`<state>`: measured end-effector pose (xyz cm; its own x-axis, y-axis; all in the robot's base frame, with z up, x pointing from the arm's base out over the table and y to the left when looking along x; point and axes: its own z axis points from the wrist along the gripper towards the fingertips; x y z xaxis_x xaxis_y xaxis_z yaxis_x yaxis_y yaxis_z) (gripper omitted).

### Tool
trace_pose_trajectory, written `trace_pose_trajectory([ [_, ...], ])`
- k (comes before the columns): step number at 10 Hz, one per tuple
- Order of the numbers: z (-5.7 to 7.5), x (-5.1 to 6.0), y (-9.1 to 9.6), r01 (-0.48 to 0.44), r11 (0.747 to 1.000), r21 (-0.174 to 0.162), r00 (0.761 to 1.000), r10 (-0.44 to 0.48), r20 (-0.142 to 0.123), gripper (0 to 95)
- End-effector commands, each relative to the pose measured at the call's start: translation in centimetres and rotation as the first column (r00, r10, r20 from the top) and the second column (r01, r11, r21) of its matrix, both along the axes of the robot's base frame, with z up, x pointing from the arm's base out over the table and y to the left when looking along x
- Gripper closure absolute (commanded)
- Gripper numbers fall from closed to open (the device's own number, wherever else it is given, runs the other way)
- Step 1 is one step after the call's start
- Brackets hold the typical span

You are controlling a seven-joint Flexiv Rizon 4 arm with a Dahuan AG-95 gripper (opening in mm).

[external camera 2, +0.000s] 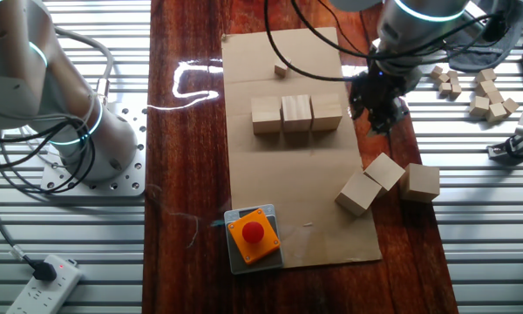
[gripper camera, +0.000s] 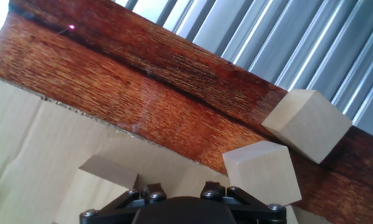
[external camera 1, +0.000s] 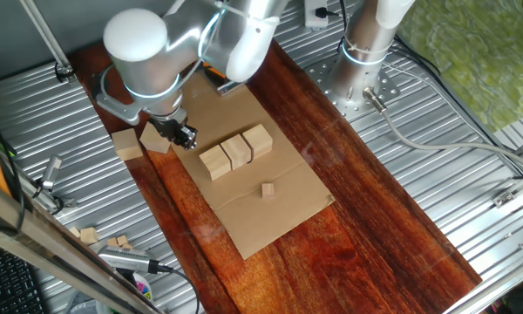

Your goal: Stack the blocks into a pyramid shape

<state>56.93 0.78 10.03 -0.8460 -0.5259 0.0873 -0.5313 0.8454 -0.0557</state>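
Three pale wooden blocks (external camera 2: 296,112) stand side by side in a row on the cardboard sheet (external camera 2: 296,218); the row also shows in one fixed view (external camera 1: 235,150). Three more blocks lie loose at the sheet's edge: one on the cardboard (external camera 2: 359,192), one touching it (external camera 2: 385,169), one on the wood (external camera 2: 421,182). My gripper (external camera 2: 379,112) hovers between the row and these loose blocks, open and empty. In the hand view the gripper (gripper camera: 181,190) looks down on loose blocks (gripper camera: 261,172) (gripper camera: 306,124) and another at the lower left (gripper camera: 105,183).
A tiny wooden cube (external camera 2: 281,71) lies on the cardboard beyond the row. An orange box with a red button (external camera 2: 252,234) sits at the sheet's corner. Small cubes (external camera 2: 488,94) lie on the ribbed metal. A second arm's base (external camera 2: 87,131) stands at the side.
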Motion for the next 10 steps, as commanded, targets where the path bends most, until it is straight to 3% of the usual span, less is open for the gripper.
trace_pose_trajectory([
  [1, 0.2, 0.8, -3.2, -0.044, 0.999, 0.021, 0.999, 0.044, 0.002, 57.0],
  [4, -0.6, 2.0, -7.2, -0.078, 0.996, 0.041, 0.997, 0.078, 0.000, 57.0],
  [8, -2.2, 1.1, -11.0, -0.148, 0.986, 0.071, 0.989, 0.148, 0.002, 57.0],
  [9, -2.3, 0.7, -11.2, -0.161, 0.984, 0.079, 0.987, 0.161, 0.001, 38.0],
  [10, -2.6, 0.3, -11.4, -0.166, 0.982, 0.089, 0.986, 0.167, -0.002, 38.0],
])
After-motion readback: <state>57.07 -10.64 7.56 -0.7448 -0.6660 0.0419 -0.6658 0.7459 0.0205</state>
